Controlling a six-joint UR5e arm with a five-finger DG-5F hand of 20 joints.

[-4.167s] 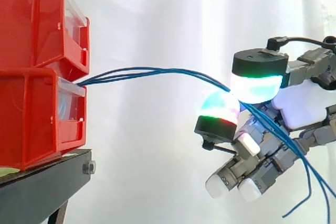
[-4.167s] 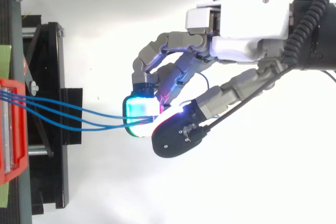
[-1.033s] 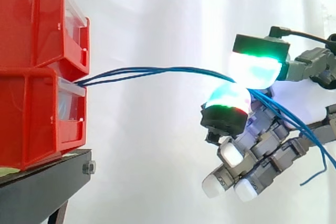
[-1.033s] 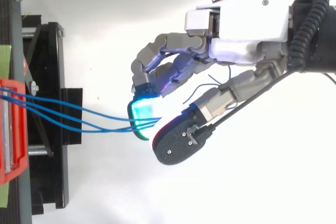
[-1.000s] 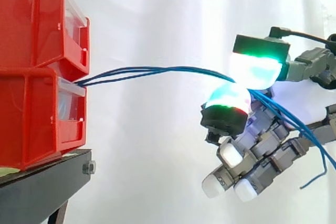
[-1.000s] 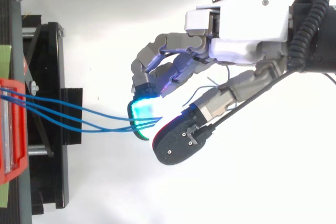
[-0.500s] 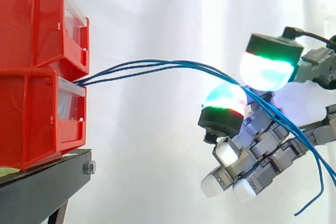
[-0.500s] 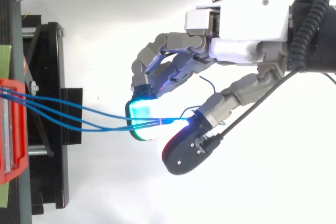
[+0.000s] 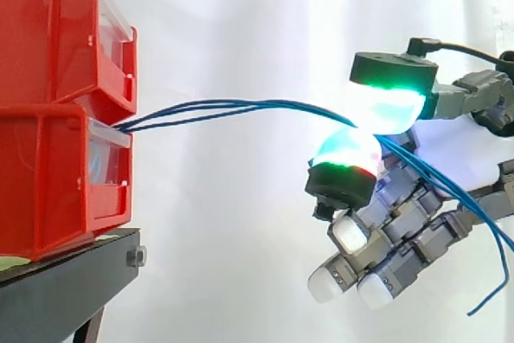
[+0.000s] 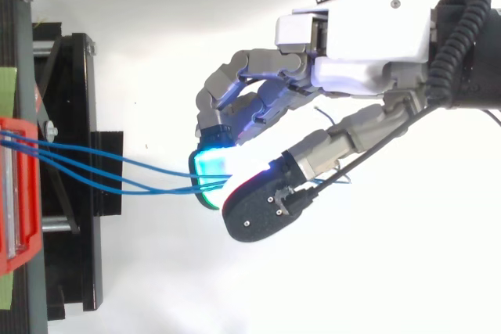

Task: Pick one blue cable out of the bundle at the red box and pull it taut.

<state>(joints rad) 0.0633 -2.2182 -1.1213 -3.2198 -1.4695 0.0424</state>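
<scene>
Backdrop: white curtain point(image 9: 241, 46), hanging in soft vertical folds, far side.
Furniture: black stand point(image 9: 56, 291), left, low.
Light: bright, even.

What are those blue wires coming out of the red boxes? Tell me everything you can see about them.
The blue cables are three thin, flexible strands. They come out from between the two stacked red bins, slightly spread apart there, arch gently through the air rather than running straight, and converge between two glowing fingertips of the hand, which pinches them. Past the pinch, their loose ends trail downward to the right.
</scene>
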